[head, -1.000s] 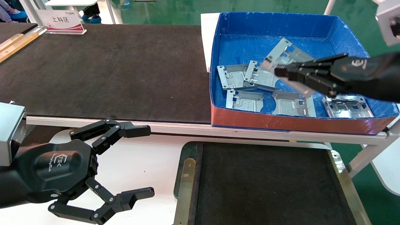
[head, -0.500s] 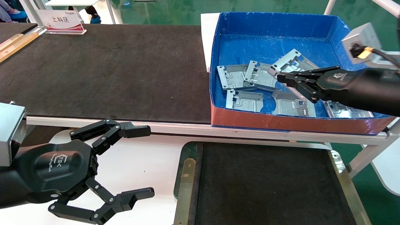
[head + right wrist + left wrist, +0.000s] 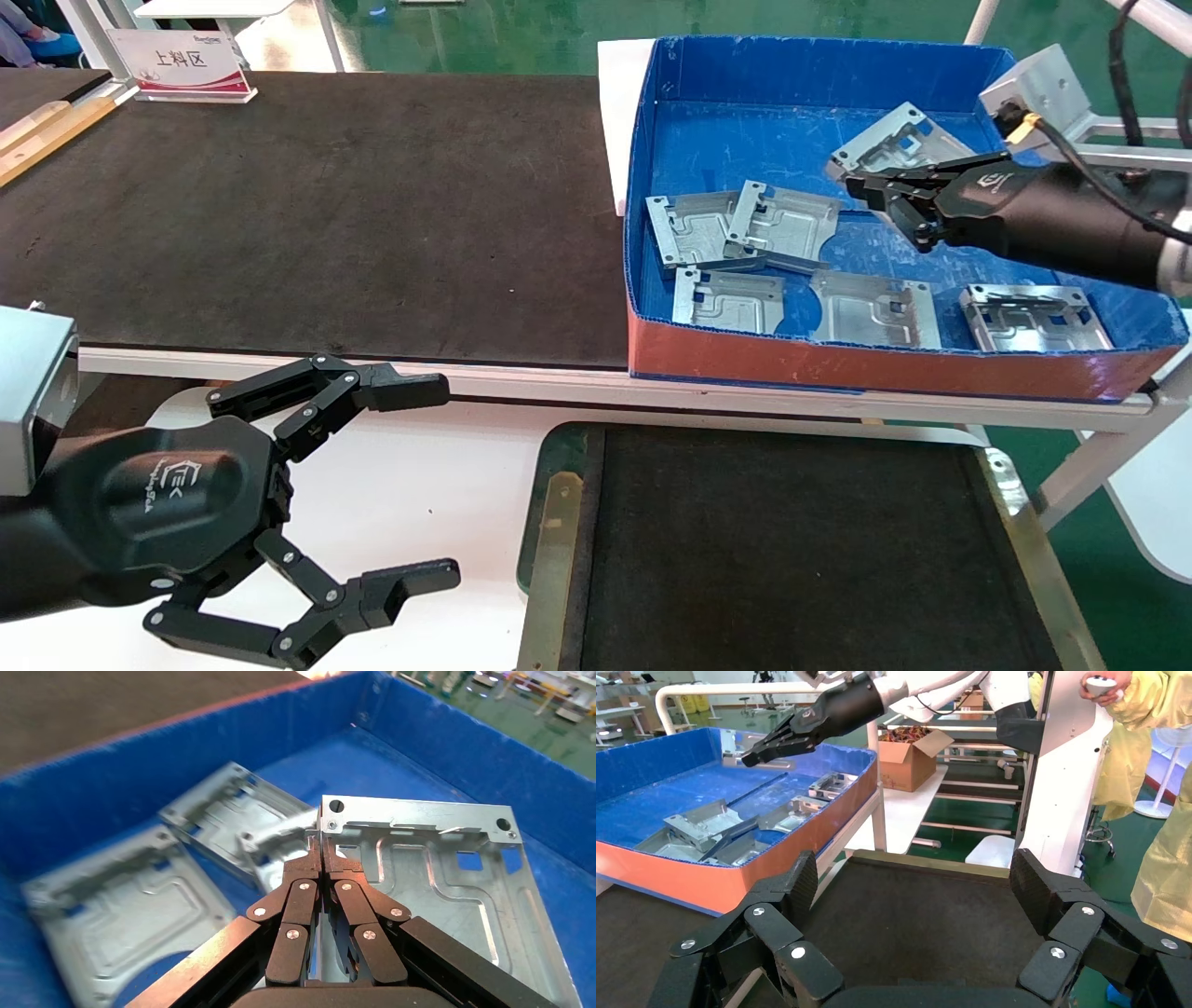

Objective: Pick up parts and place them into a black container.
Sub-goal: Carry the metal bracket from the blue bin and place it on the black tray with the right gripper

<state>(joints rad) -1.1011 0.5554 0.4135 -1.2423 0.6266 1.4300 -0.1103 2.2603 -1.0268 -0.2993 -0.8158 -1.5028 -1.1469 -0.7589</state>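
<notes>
My right gripper (image 3: 861, 186) is shut on one edge of a silver-grey part (image 3: 899, 140) and holds it tilted above the blue box. In the right wrist view the shut gripper (image 3: 321, 855) pinches that part (image 3: 429, 860). Several more parts lie on the box floor, among them two overlapping ones (image 3: 745, 228), one near the front wall (image 3: 726, 300) and one at the right (image 3: 1034, 317). The black container (image 3: 792, 550) lies below the box with a bare floor. My left gripper (image 3: 442, 480) is open and empty, parked left of the container (image 3: 912, 931).
The blue-walled cardboard box (image 3: 819, 70) sits on the right end of the long black belt (image 3: 326, 205). A sign (image 3: 182, 61) stands at the belt's far left. A white table (image 3: 438, 475) lies under my left gripper. A person in yellow (image 3: 1158, 811) stands at the side.
My right gripper has carried the held part down and towards the back right of the blue box. The left arm has not moved.
</notes>
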